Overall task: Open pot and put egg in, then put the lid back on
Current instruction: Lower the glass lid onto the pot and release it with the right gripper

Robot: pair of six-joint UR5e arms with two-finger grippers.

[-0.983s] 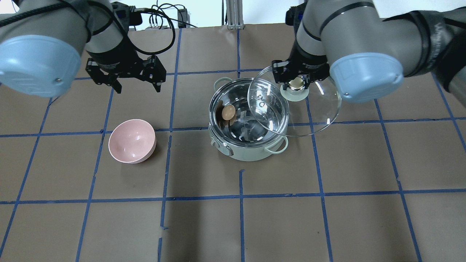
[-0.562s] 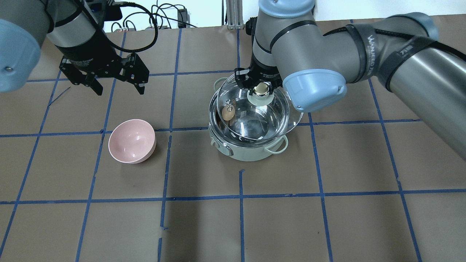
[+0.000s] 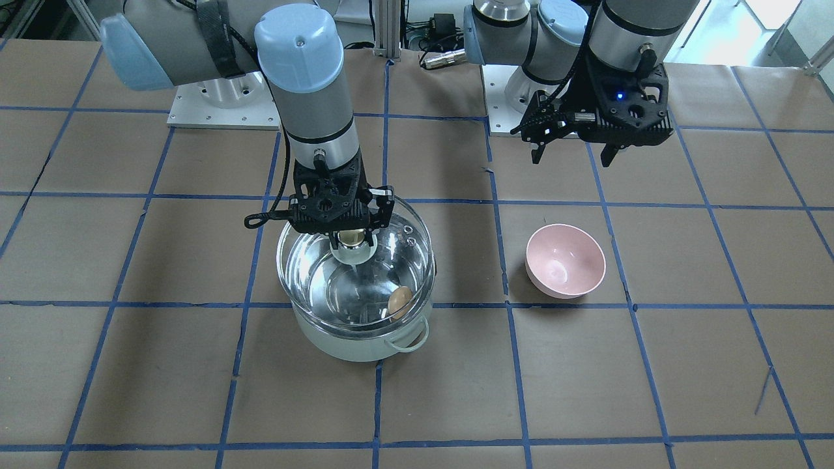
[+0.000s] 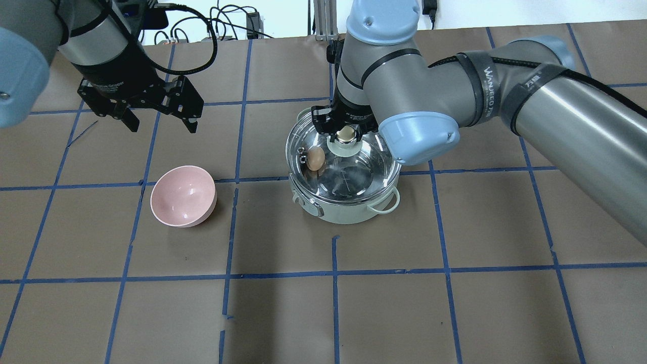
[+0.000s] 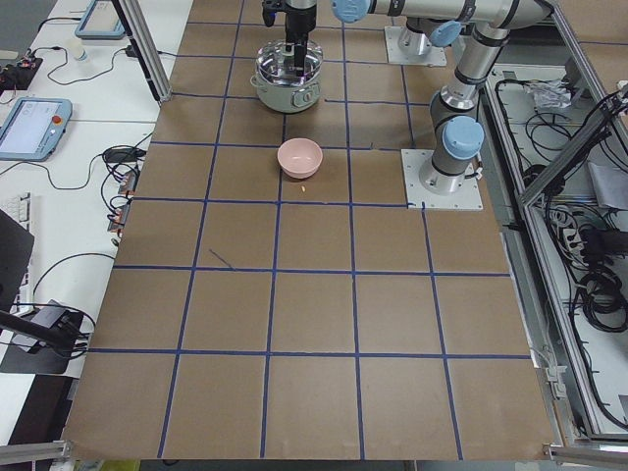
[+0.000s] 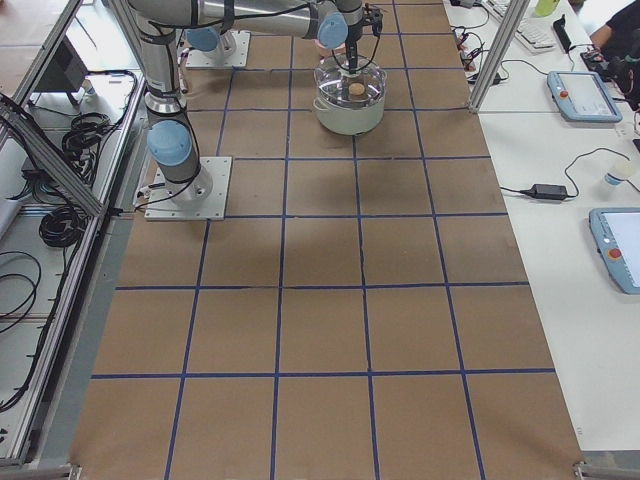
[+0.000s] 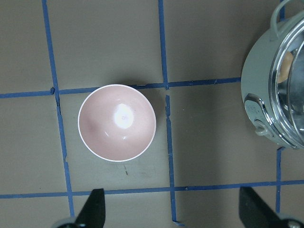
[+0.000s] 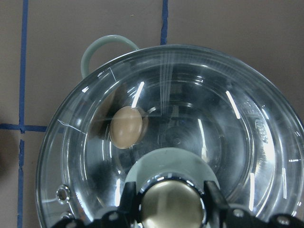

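The pale mint-green pot (image 4: 343, 210) stands mid-table and also shows in the front view (image 3: 352, 345). The brown egg (image 4: 316, 158) lies inside it, at its left side, seen through the glass (image 8: 126, 127) (image 3: 399, 301). My right gripper (image 4: 346, 134) is shut on the shiny knob of the clear glass lid (image 4: 369, 174) and holds it level over the pot's mouth (image 3: 313, 280). I cannot tell if the lid's rim touches the pot. My left gripper (image 4: 163, 126) is open and empty, high above the table behind the pink bowl.
An empty pink bowl (image 4: 183, 196) stands left of the pot (image 7: 117, 123), with about a hand's width of table between them. Brown paper with blue tape lines covers the table. Cables lie beyond the far edge.
My right gripper has carried the lid leftward from the pot's right side to over the pot's mouth and lowered it. My left gripper has drawn back to the left.
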